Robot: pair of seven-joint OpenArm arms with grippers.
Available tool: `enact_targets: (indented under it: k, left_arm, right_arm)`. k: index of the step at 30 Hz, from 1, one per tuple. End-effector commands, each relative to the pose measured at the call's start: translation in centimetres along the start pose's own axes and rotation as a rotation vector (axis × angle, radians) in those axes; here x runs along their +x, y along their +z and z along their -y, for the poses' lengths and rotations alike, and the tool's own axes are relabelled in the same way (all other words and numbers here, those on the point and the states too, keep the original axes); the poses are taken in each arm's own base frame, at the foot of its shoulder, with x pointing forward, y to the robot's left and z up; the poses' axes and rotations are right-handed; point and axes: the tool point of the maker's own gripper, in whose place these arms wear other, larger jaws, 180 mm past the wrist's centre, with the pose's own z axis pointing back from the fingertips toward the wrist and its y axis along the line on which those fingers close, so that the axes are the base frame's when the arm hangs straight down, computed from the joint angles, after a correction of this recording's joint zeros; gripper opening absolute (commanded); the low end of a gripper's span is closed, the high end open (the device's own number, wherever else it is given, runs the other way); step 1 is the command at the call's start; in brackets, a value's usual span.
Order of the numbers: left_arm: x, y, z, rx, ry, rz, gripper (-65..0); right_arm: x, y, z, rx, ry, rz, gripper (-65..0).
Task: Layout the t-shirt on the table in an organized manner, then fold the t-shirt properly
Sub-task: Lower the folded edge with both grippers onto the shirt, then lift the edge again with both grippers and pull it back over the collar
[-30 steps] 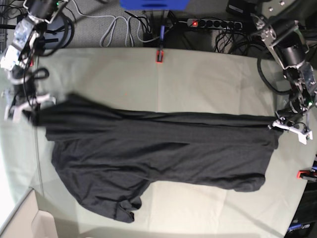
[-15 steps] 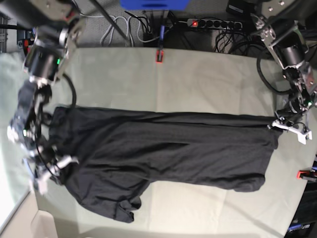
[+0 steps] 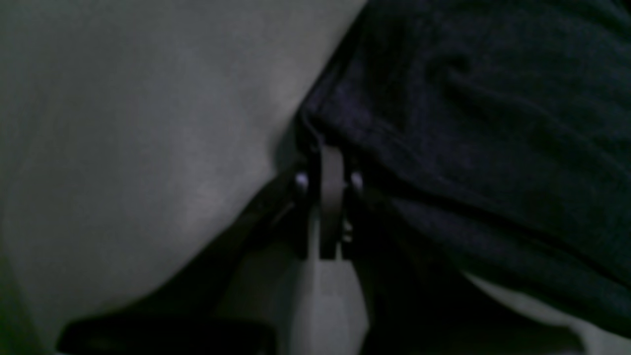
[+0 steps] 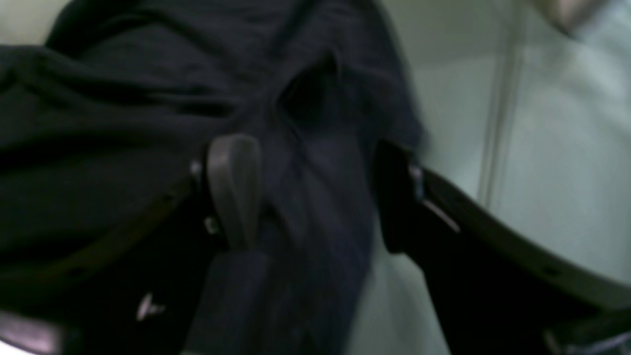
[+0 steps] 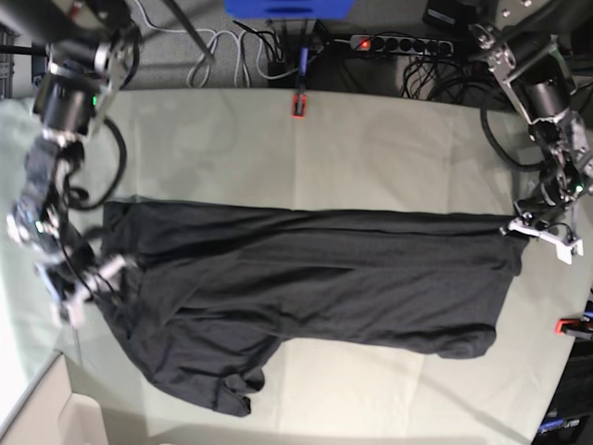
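The dark t-shirt (image 5: 306,287) lies spread sideways across the pale green table (image 5: 371,148), with a bunched sleeve at the near left. At the shirt's right edge, my left gripper (image 5: 536,230) is shut on the hem corner. The left wrist view shows its fingers (image 3: 329,167) pressed together on the t-shirt (image 3: 493,123) above the table (image 3: 123,123). My right gripper (image 5: 85,283) is low at the shirt's left edge. In the right wrist view, this gripper (image 4: 315,197) is open, with folds of the t-shirt (image 4: 123,98) lying between its spread fingers (image 4: 234,187).
A red clamp (image 5: 298,105) sits at the far table edge and another (image 5: 570,325) at the right edge. Behind the table are a power strip (image 5: 398,43), cables and a blue object (image 5: 287,7). A pale box (image 5: 56,417) stands at the near left corner.
My right gripper let go of the shirt's far left corner, swung nearer along the left edge and opened. The freed corner dropped flat. The left gripper stayed put.
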Motion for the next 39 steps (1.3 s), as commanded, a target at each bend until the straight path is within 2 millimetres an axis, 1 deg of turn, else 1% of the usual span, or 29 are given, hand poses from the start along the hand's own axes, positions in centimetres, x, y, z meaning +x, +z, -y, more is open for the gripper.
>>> enact_targets:
  k: [1,4,5,8,10,15,16,17,18,21,23,24,25,27,28,30,34,35,37,39]
  left_arm:
    - [2.5,0.4,-0.1,0.001,-0.006,0.064,-64.8]
    - [2.5,0.4,-0.1,0.0,-0.004,0.064,-64.8]
    - [2.5,0.4,-0.1,0.0,-0.004,0.064,-64.8]
    - [2.5,0.3,-0.1,0.0,-0.006,0.064,-64.7]
    - [2.6,0.4,-0.3,0.003,-0.006,0.065,-64.7]
    - [2.6,0.4,-0.4,0.005,-0.009,0.065,-64.6]
    - [2.6,0.4,-0.4,0.006,-0.01,0.064,-64.7]
    - [2.6,0.4,-0.4,0.007,-0.011,0.064,-64.8]
    - [2.6,0.4,-0.4,0.006,-0.013,0.063,-64.9]
    - [2.6,0.4,-0.4,0.006,-0.013,0.063,-64.9]
    - [2.5,0.4,-0.4,0.007,-0.014,0.058,-64.9]
    - [2.4,0.5,-0.5,0.01,-0.011,0.046,-64.9]
    - [2.2,0.5,-0.6,0.01,-0.008,0.031,-64.9]
    - [3.1,1.3,-1.4,0.028,-0.032,0.023,-64.9]
    - [3.2,1.6,-1.6,0.035,-0.043,0.012,-64.9]
    - [3.4,2.5,-2.0,0.049,-0.068,0.008,-64.9]
    - [4.9,4.7,-2.1,0.077,-0.135,0.02,-64.9]
    - [5.5,5.3,-1.9,0.082,-0.15,0.032,-64.9]
    - [6.2,6.2,-1.8,0.095,-0.178,0.04,-64.9]
    - [6.8,6.9,-1.4,0.101,-0.199,0.037,-64.9]
  right_arm:
    - [0.6,0.8,0.8,-0.014,0.0,0.038,-28.1]
    - [-3.1,2.6,1.3,-0.039,-0.002,-0.019,-28.1]
    - [-4.4,3.0,1.2,-0.038,-0.002,-0.044,-28.1]
    - [-7.5,3.8,0.5,-0.023,-0.001,-0.108,-28.1]
    - [-8.8,4.0,-0.1,-0.012,-0.017,-0.128,-28.1]
    - [-10.7,3.4,-0.8,0.009,-0.055,-0.167,-28.3]
    - [-10.8,3.3,-0.8,0.011,-0.06,-0.164,-28.8]
    - [-10.8,3.2,-0.9,0.012,-0.064,-0.152,-30.6]
    - [-10.5,3.2,-0.9,0.012,-0.066,-0.133,-34.0]
    - [-10.1,3.3,-0.8,0.01,-0.067,-0.098,-49.3]
    - [-9.6,3.4,-0.6,0.001,-0.063,-0.081,-63.1]
    - [-9.4,3.7,-0.5,-0.002,-0.053,-0.078,-65.0]
    - [-9.2,4.3,-0.2,-0.013,-0.037,-0.073,-65.0]
    - [-8.2,5.5,0.7,-0.044,-0.009,-0.041,-65.0]
    - [-7.5,6.2,1.1,-0.06,0.008,-0.021,-65.0]
    - [-6.3,7.3,1.1,-0.072,0.047,0.01,-65.0]
    - [-4.2,9.1,1.1,-0.092,0.115,0.062,-65.0]
    - [-3.7,9.4,0.9,-0.085,0.132,0.073,-65.0]
    - [-2.8,9.8,0.0,-0.045,0.172,0.093,-65.0]
    - [-1.7,10.2,0.3,-0.05,0.19,0.119,-65.0]
